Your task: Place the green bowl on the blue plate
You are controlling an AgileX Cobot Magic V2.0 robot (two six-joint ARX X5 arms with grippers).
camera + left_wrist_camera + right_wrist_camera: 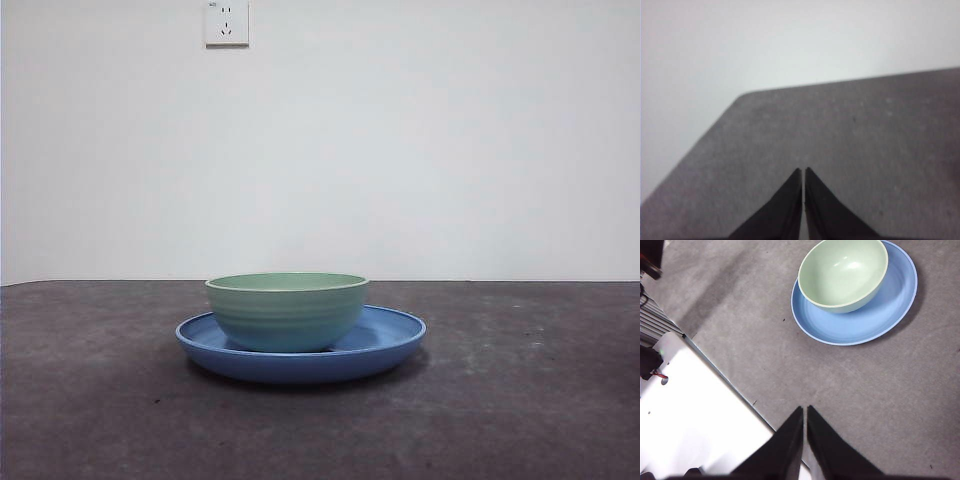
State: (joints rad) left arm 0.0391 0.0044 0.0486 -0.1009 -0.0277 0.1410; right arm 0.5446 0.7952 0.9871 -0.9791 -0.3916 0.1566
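On the dark grey table (530,400), near the middle of its width as seen from the front, the blue plate (395,345) is set flat, with bare table surface in front of it and to either side. The green bowl (287,312) is seated upright inside the plate, resting on its floor. The bowl is placed off-centre, so that more of the plate's rim is shown on one side than on the other. Nothing is seen inside the bowl. Behind the table's far edge a plain white wall is seen, and a white wall socket (226,22) is mounted high on it.

The right hand (805,412) is held above the table, well apart from the plate (880,315) and bowl (842,272), with its two black jaws pressed together and nothing between them. The left hand (803,174) is held over bare table near a rounded corner, its jaws likewise pressed together and empty. Neither hand is shown in the front view.
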